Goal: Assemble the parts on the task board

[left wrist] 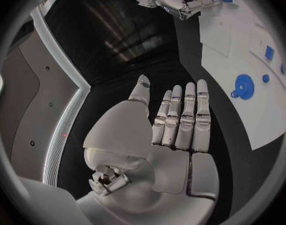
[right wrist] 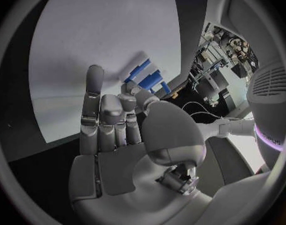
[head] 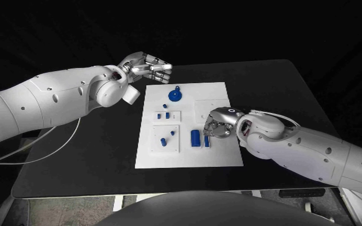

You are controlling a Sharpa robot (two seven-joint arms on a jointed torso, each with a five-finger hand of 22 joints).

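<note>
Black and matte, the tabletop carries a flat white task board at its middle, a smooth rectangular plate with shallow square recesses on its left half.

The left hand is held off the board's far left corner; in the left wrist view its fingers are seen straight, side by side, with nothing held, so it is open and idle. The right hand is held above the near right part of the board, next to two upright blue bars. Its fingers are curled toward the bars, but whether one is pinched cannot be told.

Of the blue parts, the largest is a round disc with a small lug, lying flat toward the far side of the board. One bar is slim, the other a thick cylinder. Small blue pegs are seated in the middle recess, and two more pegs in the nearer one.

The work is judged to be partly done at most: the pegs appear seated, while the disc and the bars look loose and unjoined.
</note>
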